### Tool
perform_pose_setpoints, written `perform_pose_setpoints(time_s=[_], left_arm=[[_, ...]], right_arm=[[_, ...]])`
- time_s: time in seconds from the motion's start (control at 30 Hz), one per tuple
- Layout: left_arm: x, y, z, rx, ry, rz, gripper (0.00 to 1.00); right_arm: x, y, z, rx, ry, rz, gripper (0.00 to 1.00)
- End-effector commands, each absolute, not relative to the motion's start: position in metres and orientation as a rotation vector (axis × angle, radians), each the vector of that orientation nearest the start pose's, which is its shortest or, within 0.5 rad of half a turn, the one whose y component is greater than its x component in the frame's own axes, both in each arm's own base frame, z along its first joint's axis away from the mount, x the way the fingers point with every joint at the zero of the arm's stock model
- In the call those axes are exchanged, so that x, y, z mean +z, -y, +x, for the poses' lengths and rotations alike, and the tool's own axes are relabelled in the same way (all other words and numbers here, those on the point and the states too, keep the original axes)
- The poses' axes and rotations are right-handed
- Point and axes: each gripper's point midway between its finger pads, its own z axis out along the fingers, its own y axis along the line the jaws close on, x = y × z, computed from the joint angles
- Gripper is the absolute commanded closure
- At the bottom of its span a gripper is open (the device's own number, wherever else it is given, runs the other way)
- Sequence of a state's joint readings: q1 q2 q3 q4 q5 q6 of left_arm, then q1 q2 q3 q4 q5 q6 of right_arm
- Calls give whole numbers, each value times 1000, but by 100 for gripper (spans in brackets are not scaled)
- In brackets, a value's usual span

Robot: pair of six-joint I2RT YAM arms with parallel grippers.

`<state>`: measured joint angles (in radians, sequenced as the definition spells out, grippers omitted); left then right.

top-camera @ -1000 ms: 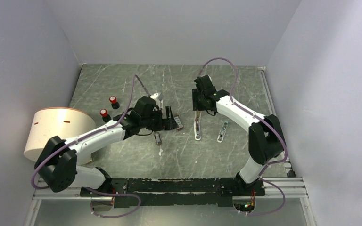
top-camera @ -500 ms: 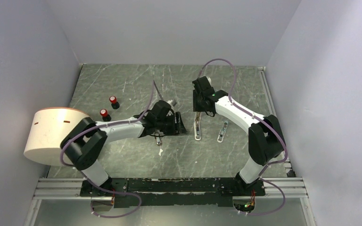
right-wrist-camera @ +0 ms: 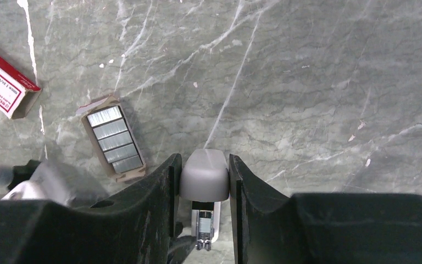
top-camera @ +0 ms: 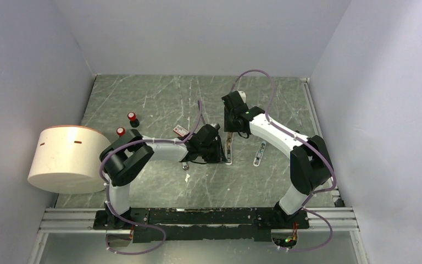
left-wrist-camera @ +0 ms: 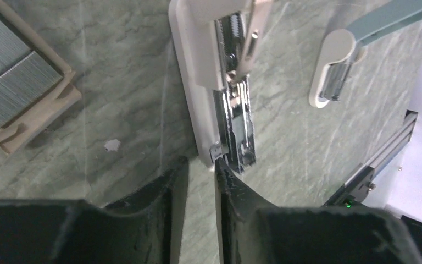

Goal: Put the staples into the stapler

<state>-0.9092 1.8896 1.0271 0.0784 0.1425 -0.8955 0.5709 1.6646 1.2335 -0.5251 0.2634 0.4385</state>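
1. Stapler (left-wrist-camera: 193, 82) lies lengthwise, near to far, at the middle of the table (right-wrist-camera: 307, 82). Its beige lid (right-wrist-camera: 204, 176) is lifted off the base, baring the grey metal channel (left-wrist-camera: 235, 124).
2. Nearest on the left sits a large white drum (top-camera: 63, 159).
3. At the stapler's near end hovers the left gripper (left-wrist-camera: 201, 170), just short of the base corner. Its fingers (left-wrist-camera: 170, 187) are drawn almost together with a thin slit of table between them, grasping nothing.
4. Left of the stapler and apart from it, the staples (right-wrist-camera: 114, 140) lie as ribbed grey strips side by side in an open cardboard tray (left-wrist-camera: 44, 114). From overhead the left arm (top-camera: 159, 147) covers them.
5. Right of the stapler, apart, lies a light-blue stapler (top-camera: 259, 153), angled.
6. At the stapler's far end the right gripper (right-wrist-camera: 204, 160) is clenched on the lid, one finger on each side of its rounded tip.
7. Left beyond the tray rests a red-and-white box (top-camera: 180, 130).
8. Farther left stand two red-capped pieces (top-camera: 121, 131) (top-camera: 132, 117).
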Motion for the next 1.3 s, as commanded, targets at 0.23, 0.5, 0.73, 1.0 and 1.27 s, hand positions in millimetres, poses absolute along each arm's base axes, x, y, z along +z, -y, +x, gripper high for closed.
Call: perform_pose_setpoints(time_s=[0.23, 0.5, 0.73, 1.0, 1.27], left_arm=[[7, 404, 241, -911, -2589, 65, 83], [-14, 389, 228, -853, -2642, 65, 89], [-19, 387, 227, -828, -2657, 71, 89], [-22, 385, 228, -807, -2668, 59, 88], [-25, 383, 229, -784, -2671, 57, 87]], right_arm=[[112, -198, 347, 140, -2469, -17, 66], [108, -203, 325, 150, -2510, -25, 67], [108, -203, 313, 128, -2500, -4, 69], [102, -200, 296, 125, -2500, 38, 71], [88, -196, 274, 110, -2555, 51, 72]])
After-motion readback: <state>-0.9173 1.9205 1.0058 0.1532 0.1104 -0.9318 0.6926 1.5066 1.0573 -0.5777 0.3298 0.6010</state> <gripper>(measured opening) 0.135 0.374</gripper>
